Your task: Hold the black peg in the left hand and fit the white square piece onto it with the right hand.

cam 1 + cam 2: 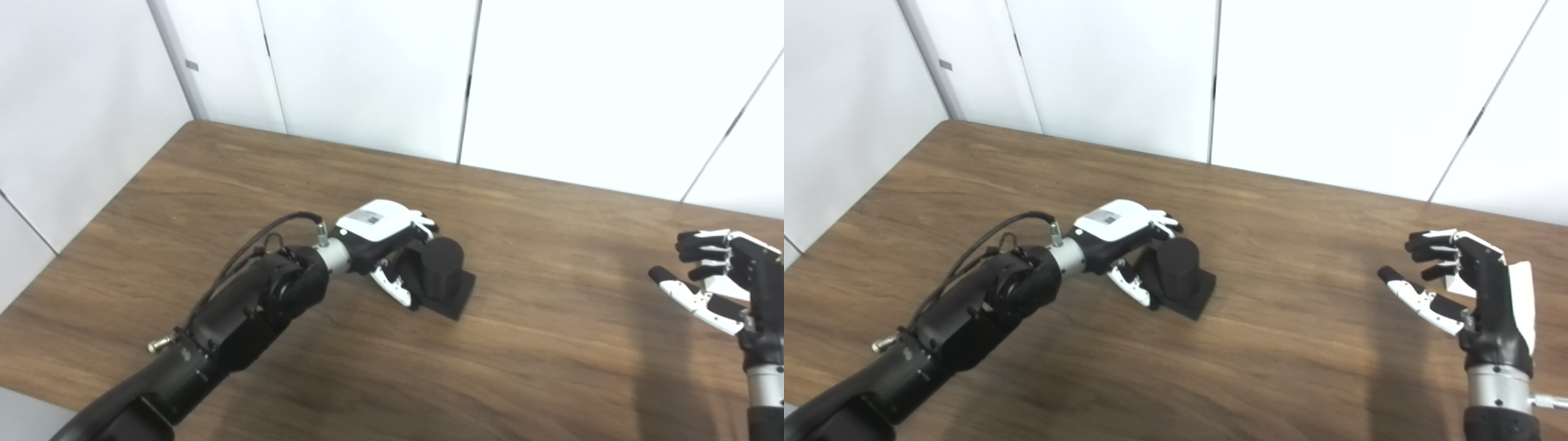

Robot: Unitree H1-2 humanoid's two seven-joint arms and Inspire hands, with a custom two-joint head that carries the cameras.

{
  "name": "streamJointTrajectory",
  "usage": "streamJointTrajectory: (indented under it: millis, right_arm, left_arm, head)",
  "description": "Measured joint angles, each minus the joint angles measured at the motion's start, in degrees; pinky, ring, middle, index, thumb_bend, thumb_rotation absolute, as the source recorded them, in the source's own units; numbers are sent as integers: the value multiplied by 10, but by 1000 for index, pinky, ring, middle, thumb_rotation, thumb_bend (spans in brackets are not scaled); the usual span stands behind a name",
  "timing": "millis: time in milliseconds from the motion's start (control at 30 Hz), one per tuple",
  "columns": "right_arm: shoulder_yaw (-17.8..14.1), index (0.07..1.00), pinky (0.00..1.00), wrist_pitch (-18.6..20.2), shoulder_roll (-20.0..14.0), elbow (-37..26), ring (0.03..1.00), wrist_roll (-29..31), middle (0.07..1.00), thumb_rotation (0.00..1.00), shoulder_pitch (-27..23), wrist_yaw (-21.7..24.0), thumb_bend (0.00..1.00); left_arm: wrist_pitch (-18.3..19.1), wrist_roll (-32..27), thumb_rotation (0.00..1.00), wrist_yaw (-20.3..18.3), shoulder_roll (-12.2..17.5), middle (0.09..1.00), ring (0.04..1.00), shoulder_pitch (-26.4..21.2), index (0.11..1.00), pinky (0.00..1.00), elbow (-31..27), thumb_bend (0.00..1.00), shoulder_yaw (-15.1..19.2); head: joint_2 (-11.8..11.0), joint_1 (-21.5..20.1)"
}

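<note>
On the brown wood-grain counter [551, 343] the black peg [442, 264] stands upright near the middle: a stout round cylinder rising from a flat square black base that lies flat on the wood. The left robot hand [392, 245] reaches in from the lower left on a black arm with a looping cable at the wrist, its white back plate facing up and its palm turned toward the peg. Its fingers [1165, 222] curl over the far upper side of the cylinder, while the white-and-black thumb [1133, 284] points down along the near left side, by the edge of the base. The hand is cupped around the peg, and the fingers seem to touch its top edge, but whether it truly grips cannot be told from these views; the base sits on the counter, not lifted. The right robot hand [1458, 282] hangs above the counter at the far right, well apart from the peg, its palm turned toward the left. Its fingers are bent but spread apart from the thumb, which sticks out toward the peg, and nothing lies between them, so it is open and empty. A soft shadow falls on the wood below it. Behind the counter stand plain white wall panels [367, 67] with narrow dark seams.
</note>
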Motion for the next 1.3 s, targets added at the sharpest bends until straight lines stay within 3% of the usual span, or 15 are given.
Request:
streamJointTrajectory:
  millis: [233, 667, 1067, 1300]
  right_arm:
    - [1, 493, 452, -8, 1, 4, 577, -5, 643, 116, 0, -3, 497]
    - [4, 493, 450, -11, 3, 15, 573, -12, 640, 118, -2, -5, 498]
    - [23, 495, 449, -25, 7, 38, 568, -19, 650, 125, -18, -11, 499]
    - [45, 496, 507, 21, -41, 23, 627, -47, 709, 135, -72, 61, 506]
  left_arm:
    - [-30, -6, 64, -8, -19, 897, 933, -2, 489, 710, 0, 524, -20]
    - [-48, 1, 68, -9, -36, 900, 935, -16, 489, 735, 4, 524, -63]
    - [-99, 24, 70, -6, -33, 901, 933, -45, 492, 778, 24, 524, -100]
    - [-113, 24, 68, 4, -30, 900, 928, -44, 491, 745, 28, 524, -100]
  head:
    - [6, -26]
    - [18, -62]
    - [8, -170]
    - [-15, -247]
